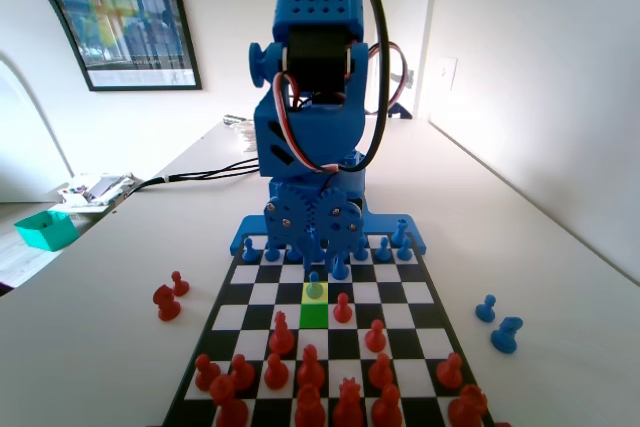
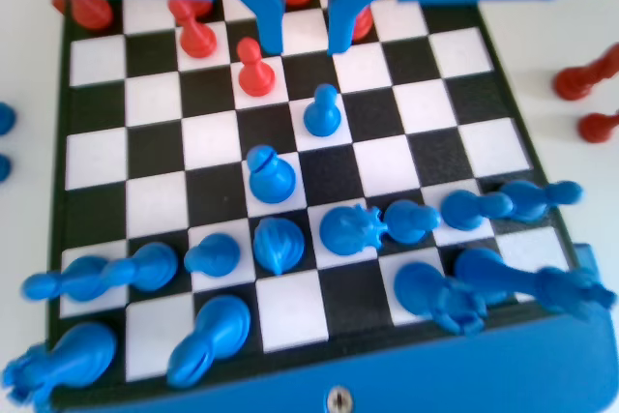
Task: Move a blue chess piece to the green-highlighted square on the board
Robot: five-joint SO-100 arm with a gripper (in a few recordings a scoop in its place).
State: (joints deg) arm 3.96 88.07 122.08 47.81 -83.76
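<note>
The blue chess piece (image 1: pixel 315 289), a small round-headed pawn, stands on the yellow square of the board (image 1: pixel 432 292). The green-highlighted square (image 1: pixel 313 315) lies bare just in front of it, one square nearer the camera in the fixed view. My gripper (image 1: pixel 325 259) hangs low over the blue rows, right behind the pawn. In the wrist view the gripper (image 2: pixel 305 44) is open with nothing between its jaws. The pawn (image 2: pixel 322 110) stands upright just below the jaw tips and apart from them.
A red pawn (image 1: pixel 342 307) stands right of the green square, also visible in the wrist view (image 2: pixel 254 67). Red pieces (image 1: pixel 310 367) crowd the near rows. Captured red pieces (image 1: pixel 165 299) and blue pieces (image 1: pixel 497 325) lie off the board. Blue back-row pieces (image 2: pixel 387 224) stand close behind the pawn.
</note>
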